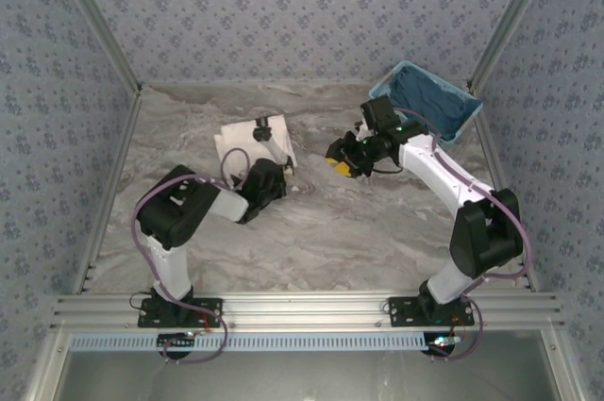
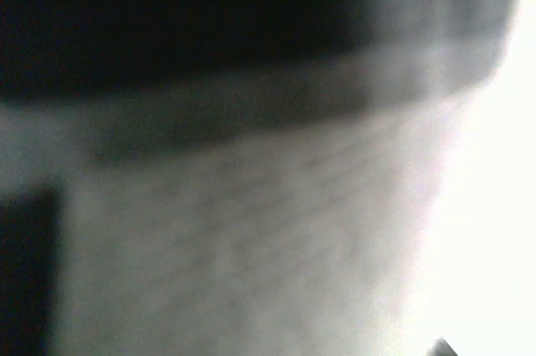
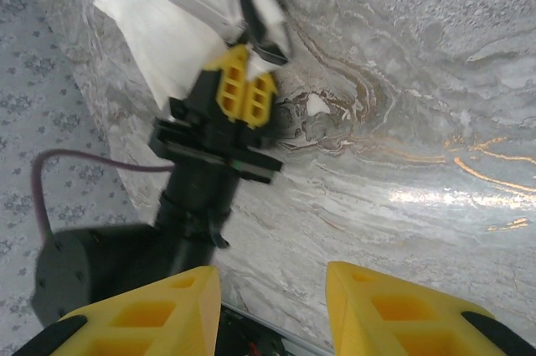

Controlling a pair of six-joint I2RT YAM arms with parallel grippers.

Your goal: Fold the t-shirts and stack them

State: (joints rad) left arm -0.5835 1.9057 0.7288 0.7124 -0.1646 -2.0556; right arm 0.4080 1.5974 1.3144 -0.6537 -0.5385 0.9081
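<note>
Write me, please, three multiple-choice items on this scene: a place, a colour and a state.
1. Where is the basket? A far right corner; B near left corner; C between the arm bases.
2. What colour is the t-shirt? A red; B cream-white; C black.
3. How is the right gripper? A open, empty; B shut on cloth; C holding a cup.
Answers: 1A, it sits against the far right walls; 2B, the folded cloth is pale; 3A, its yellow fingers stand apart over the table.

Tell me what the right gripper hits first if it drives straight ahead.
Probably the left gripper, pinching the t-shirt just ahead of the right gripper; depth is unclear, so it may meet the table first.
</note>
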